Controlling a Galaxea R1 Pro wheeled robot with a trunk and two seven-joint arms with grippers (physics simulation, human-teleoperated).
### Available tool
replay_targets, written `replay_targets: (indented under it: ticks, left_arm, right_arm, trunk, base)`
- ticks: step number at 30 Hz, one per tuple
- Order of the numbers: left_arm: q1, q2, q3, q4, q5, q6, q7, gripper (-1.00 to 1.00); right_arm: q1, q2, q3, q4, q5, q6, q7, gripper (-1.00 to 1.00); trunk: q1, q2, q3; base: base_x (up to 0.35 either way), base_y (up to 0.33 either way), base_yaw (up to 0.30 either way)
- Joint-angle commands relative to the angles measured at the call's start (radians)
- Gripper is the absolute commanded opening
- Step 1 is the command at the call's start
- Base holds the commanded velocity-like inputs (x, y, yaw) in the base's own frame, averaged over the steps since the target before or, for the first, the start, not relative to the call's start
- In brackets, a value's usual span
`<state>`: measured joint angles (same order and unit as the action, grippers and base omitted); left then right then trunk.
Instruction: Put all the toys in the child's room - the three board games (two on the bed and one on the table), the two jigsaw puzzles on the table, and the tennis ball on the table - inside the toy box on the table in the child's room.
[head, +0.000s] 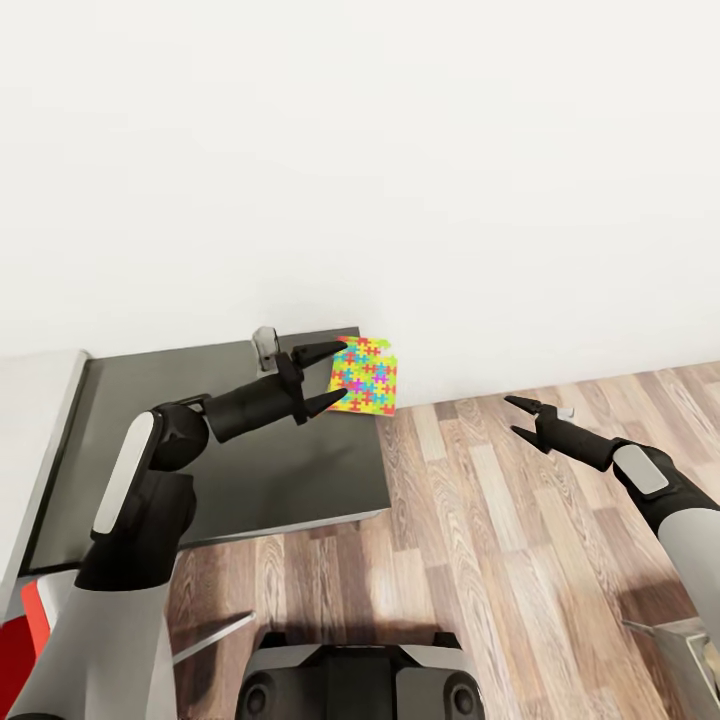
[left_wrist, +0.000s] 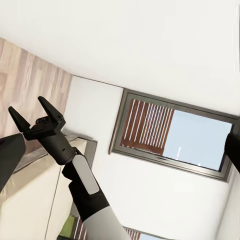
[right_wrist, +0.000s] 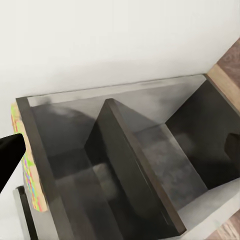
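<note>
left claw (head: 334, 377) released | right claw (head: 521, 419) released | dark table (head: 250, 480) | wood-plank floor (head: 500, 560)

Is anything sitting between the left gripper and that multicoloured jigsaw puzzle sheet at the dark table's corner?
Nothing visible does. The left gripper hangs open in the air, away from the multicoloured jigsaw puzzle sheet at the far corner of the dark table, its fingertips only overlapping the sheet's edge in the head view.

dark grey table (head: 250, 480), white wall (head: 400, 150), window (left_wrist: 172, 135)
</note>
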<state>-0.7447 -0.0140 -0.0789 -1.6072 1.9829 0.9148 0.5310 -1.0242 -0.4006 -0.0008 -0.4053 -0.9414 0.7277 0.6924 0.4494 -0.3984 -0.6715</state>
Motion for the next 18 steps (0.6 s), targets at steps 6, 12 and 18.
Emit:
replay_targets:
  ticks: [6, 12, 18]
  left_arm:
    - [-0.001, -0.002, 0.001, 0.000, 0.010, 0.001, 0.010, 1.00]
    - [-0.001, -0.002, 0.001, 0.000, 0.010, 0.001, 0.010, 1.00]
    - [-0.001, -0.003, 0.001, 0.000, 0.010, 0.001, 0.010, 1.00]
  right_arm:
    - [0.000, 0.000, 0.000, 0.000, -0.003, 0.006, 0.001, 1.00]
    - [0.000, 0.000, 0.001, 0.000, -0.004, 0.006, 0.001, 1.00]
    - [0.000, 0.000, 0.002, 0.000, -0.002, 0.006, 0.001, 1.00]
  trunk:
    - [0.001, -0.002, -0.002]
    - [0.001, -0.002, -0.002]
    - [0.001, -0.002, -0.002]
  base:
    - [0.000, 0.000, 0.189]
    - [0.000, 0.000, 0.250]
    - [0.000, 0.000, 0.276]
